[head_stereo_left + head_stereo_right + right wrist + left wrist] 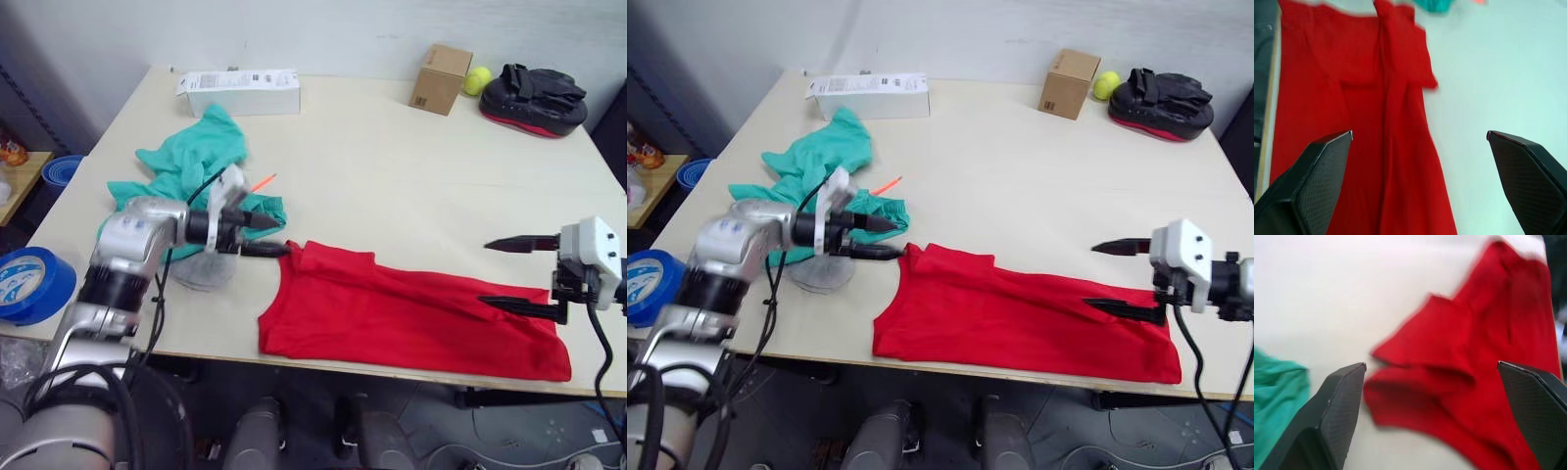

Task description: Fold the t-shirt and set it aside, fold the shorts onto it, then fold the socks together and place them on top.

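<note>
The red t-shirt (411,315) lies flat and long along the table's front edge, its left end bunched into folds (1449,352). My left gripper (280,237) is open just left of that end, one finger low by the cloth edge. My right gripper (485,272) is open at the shirt's right end, its lower finger over the red cloth (1352,127). The teal shorts (196,162) lie crumpled behind my left arm. A pale grey soft piece (820,274) lies under the left wrist; I cannot tell whether it is the socks.
At the back of the table stand a white carton (240,93), a cardboard box (441,78), a tennis ball (478,80) and a black and red pad (534,98). A small orange stick (263,182) lies by the shorts. A blue tape roll (29,284) sits on the table's front left corner.
</note>
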Robot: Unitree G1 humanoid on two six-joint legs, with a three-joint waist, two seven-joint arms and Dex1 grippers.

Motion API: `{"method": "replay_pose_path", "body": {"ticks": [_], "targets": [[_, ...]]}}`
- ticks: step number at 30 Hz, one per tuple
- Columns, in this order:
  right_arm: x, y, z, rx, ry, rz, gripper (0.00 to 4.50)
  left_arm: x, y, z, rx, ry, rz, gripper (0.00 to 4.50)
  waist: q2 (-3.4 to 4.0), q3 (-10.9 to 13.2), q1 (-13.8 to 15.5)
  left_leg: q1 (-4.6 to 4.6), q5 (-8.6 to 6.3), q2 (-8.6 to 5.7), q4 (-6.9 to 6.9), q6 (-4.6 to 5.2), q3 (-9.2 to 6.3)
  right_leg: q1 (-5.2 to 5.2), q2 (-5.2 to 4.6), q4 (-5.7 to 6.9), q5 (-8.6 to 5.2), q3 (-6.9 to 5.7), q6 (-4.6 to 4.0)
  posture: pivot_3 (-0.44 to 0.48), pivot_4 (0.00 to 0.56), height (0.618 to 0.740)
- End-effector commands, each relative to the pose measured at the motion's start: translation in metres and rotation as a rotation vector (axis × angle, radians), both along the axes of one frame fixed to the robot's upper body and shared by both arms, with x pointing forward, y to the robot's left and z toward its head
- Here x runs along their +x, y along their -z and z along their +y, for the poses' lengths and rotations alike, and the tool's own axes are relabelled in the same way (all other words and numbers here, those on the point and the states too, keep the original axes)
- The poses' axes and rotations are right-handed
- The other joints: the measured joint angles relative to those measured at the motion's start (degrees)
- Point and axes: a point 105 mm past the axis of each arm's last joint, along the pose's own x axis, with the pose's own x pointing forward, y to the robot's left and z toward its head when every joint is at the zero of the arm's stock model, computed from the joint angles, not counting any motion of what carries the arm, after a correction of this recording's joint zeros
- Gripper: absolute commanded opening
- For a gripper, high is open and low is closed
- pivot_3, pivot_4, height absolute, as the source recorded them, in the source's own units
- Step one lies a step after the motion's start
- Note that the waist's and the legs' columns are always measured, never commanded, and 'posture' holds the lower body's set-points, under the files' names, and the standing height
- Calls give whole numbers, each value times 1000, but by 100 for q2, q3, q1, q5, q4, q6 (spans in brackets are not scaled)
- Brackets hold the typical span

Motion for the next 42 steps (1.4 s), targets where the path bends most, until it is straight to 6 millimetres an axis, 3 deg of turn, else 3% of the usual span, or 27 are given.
{"method": "replay_pose_path", "body": {"ticks": [1, 8, 12, 20, 24, 35, 42], "targets": [[-2, -15, 21, 56, -26, -40, 4480, 9, -1, -8, -36, -46, 158, 4500, -1, 1, -8, -10, -2, 0, 1, -1, 0, -9, 0, -2, -1, -1, 2, 0, 150, 740], [-8, -18, 38, 92, -41, -56, 4480, 25, 15, -31, -19, -139, 343, 4500, -21, 12, -18, -56, -1, -3, 14, -4, -2, -47, 2, 1, -2, -9, 7, 0, 150, 740], [-12, -17, 39, 100, -33, -55, 4480, 25, 31, -37, 66, -153, 381, 4500, -26, 15, -22, -56, -1, -3, 15, -4, -4, -47, 1, 5, -2, -9, 7, 0, 150, 740], [-20, -10, 36, 101, -1, -48, 4480, 19, 40, -47, 101, -117, 424, 4500, -26, 15, -9, -51, -1, -3, 14, -6, -6, -43, 0, 6, -1, -10, 7, 0, 150, 740], [-23, -9, 37, 95, -7, -50, 4500, 18, 43, -53, 91, -107, 436, 3636, -26, 15, -6, -49, -1, -3, 16, -6, -7, -42, -1, 8, -1, -10, 7, 0, 150, 740], [-20, -9, 35, 96, 7, -55, 4500, 15, 50, -58, 96, -90, 445, 170, -29, 16, -5, -52, -3, -5, 13, -4, -8, -44, -3, 5, -1, -11, 9, 0, 150, 740], [-20, -8, 35, 99, 16, -52, 4500, 25, 43, -44, 62, -134, 377, 27, -29, 17, -26, -51, -2, -4, 14, -6, -8, -44, -3, 8, 0, -11, 9, 0, 150, 740]]}}
